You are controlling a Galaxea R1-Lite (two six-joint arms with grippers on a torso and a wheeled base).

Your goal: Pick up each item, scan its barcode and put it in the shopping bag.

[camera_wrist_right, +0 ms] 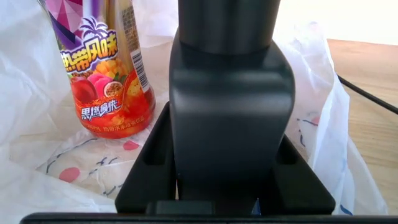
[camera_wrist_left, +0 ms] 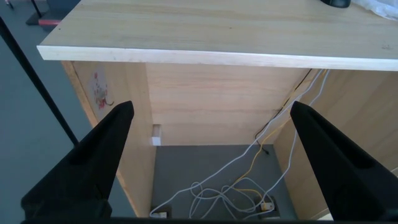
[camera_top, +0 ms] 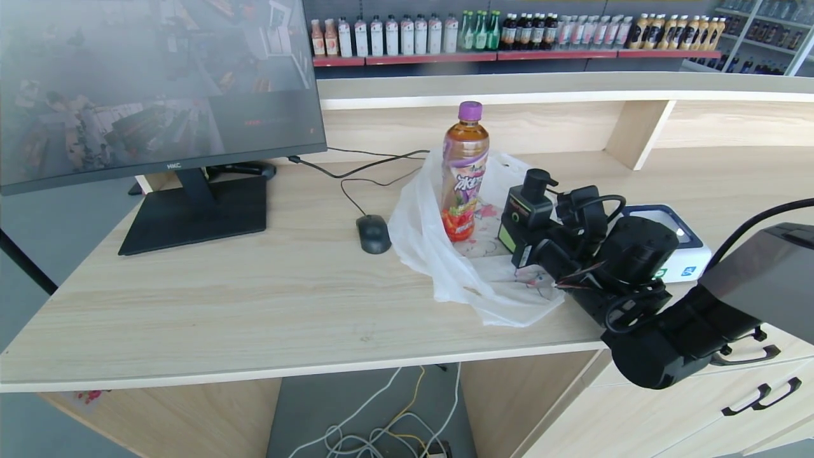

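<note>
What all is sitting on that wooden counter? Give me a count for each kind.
monitor: 1
computer mouse: 1
plastic shopping bag: 1
drink bottle, standing in the bag: 1
white scanner box: 1
Total: 5

A thin white plastic shopping bag (camera_top: 420, 235) (camera_wrist_right: 323, 124) with a small pink print lies crumpled and open on the counter (camera_top: 254, 299). A bottle (camera_top: 466, 172) (camera_wrist_right: 102, 68) of amber drink stands upright on the bag's plastic, which slumps around its base. It has a purple cap and a fruit-printed label. Just beside the bottle, over the bag, a black bottle sits gripped in the right pincer (camera_top: 537, 238).
</note>
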